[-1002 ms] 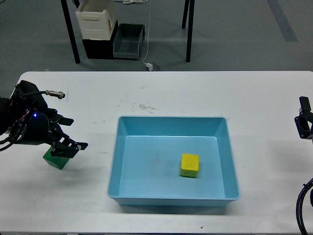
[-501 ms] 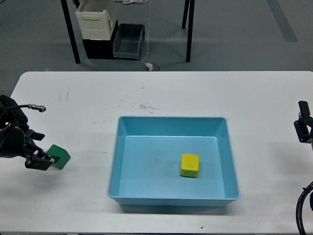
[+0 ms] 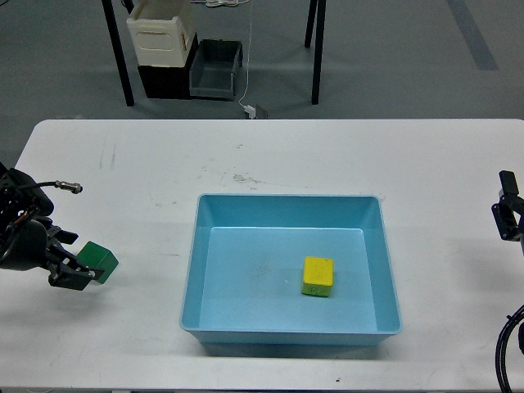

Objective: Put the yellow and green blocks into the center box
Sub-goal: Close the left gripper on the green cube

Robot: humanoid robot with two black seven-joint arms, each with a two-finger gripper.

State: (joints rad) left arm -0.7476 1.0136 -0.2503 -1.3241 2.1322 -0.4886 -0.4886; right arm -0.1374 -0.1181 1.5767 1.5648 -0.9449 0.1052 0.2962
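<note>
- Our left gripper [image 3: 78,264] sits at the worktop's left edge, fingers open at the green block [image 3: 100,261]; the arm behind is cut off by the frame.
- The yellow block [image 3: 318,276] lies inside the blue box [image 3: 193,270], mid-worktop toward the front edge.
- Our right gripper [image 3: 508,214] shows only partly at the right edge; we cannot tell how its fingers stand.
</note>
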